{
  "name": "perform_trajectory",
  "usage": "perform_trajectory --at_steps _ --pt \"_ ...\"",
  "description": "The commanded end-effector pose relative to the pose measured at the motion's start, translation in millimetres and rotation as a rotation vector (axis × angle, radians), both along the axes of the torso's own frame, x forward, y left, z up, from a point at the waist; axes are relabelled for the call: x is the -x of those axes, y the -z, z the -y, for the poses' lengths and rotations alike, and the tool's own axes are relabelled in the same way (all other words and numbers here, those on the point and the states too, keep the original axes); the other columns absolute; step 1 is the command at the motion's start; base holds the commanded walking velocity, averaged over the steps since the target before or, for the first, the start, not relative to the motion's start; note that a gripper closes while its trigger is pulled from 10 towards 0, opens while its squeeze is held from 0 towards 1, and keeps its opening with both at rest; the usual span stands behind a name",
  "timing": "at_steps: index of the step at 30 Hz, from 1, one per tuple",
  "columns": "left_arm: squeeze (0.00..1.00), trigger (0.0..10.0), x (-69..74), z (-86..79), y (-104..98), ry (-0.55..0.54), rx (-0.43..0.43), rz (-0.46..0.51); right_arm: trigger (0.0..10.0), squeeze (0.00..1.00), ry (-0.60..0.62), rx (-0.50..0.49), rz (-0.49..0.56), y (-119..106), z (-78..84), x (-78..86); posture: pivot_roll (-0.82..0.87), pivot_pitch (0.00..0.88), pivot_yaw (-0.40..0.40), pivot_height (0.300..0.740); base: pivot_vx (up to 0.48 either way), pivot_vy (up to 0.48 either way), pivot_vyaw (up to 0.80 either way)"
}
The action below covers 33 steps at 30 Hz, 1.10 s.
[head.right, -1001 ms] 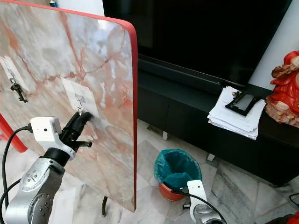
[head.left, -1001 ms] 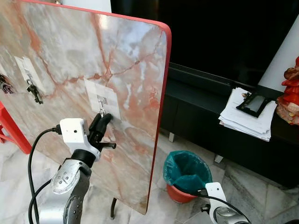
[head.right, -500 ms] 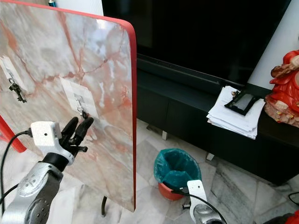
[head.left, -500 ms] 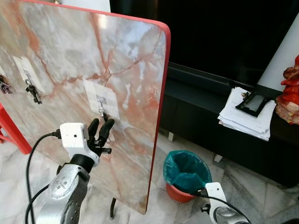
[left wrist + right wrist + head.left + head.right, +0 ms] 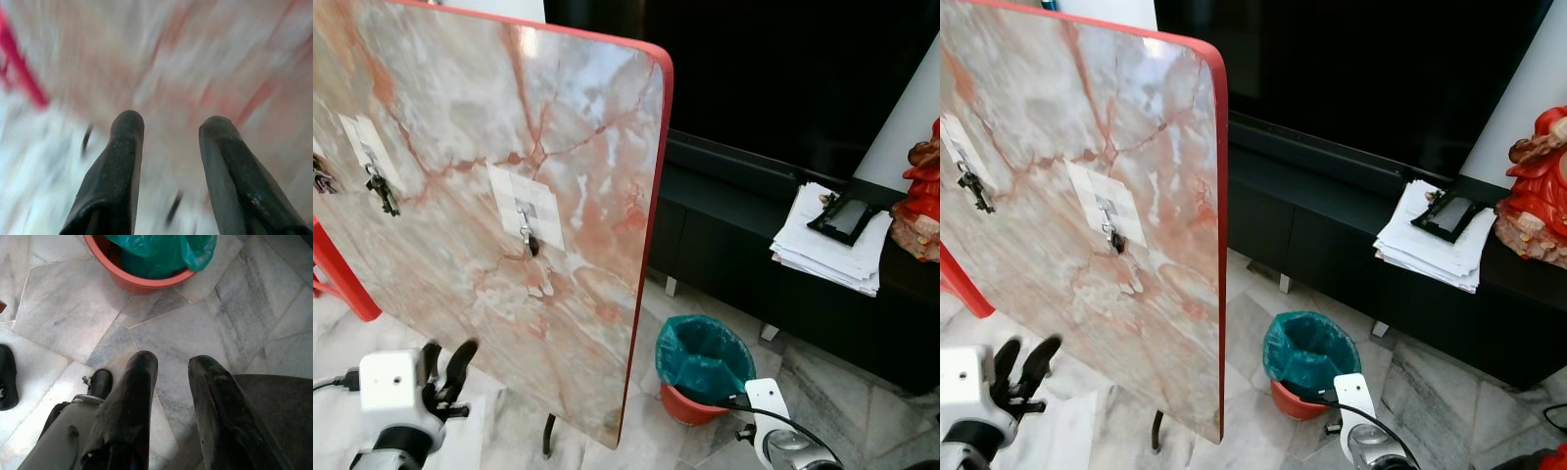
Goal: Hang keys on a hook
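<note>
We see a red-edged marbled pink board (image 5: 489,147) standing upright | our left claw (image 5: 443,366) hangs low before it, fingers parted, holding nothing | our right claw (image 5: 171,364) idles over the floor, parted, empty | small dark keys (image 5: 530,242) hang on the board's middle silver hook (image 5: 523,211)

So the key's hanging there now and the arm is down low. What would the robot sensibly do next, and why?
Probably just lower the left gripper to rest. The key hangs from the hook on the marble board, and the gripper's fingers are open, empty and well below it, so nothing seems left to hold.
</note>
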<state>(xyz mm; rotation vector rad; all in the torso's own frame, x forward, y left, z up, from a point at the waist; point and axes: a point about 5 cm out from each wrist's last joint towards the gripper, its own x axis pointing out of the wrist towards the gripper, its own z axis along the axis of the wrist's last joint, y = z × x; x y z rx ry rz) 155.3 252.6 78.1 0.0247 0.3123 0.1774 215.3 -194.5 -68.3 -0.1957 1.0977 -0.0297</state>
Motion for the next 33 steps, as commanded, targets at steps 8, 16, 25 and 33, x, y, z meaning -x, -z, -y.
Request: perform_trajectory --at_steps 8,16,25,33 --pt "0.00 10.0 19.1 -25.5 111 -0.070 -0.026 -0.415 10.0 0.00 0.007 0.004 0.005 -1 0.0 -1.5 0.00 0.000 -0.069 0.734 0.000 0.000 0.00" --pt "0.00 10.0 17.0 -12.5 141 -0.049 0.020 -0.536 10.0 0.00 0.014 0.001 0.009 -1 -0.1 -1.2 0.00 0.000 -0.070 0.734 0.000 0.000 0.00" --pt "0.00 10.0 17.2 1.5 162 -0.017 0.032 -0.643 10.0 0.00 0.042 -0.010 0.006 2 -1.6 2.2 -0.01 0.000 -0.057 0.734 0.000 0.000 0.00" --pt "0.00 10.0 14.4 5.2 164 0.022 0.011 -0.645 10.0 0.00 0.059 -0.020 0.003 3 -2.2 4.7 -0.02 0.000 -0.050 0.734 0.000 0.000 0.00"
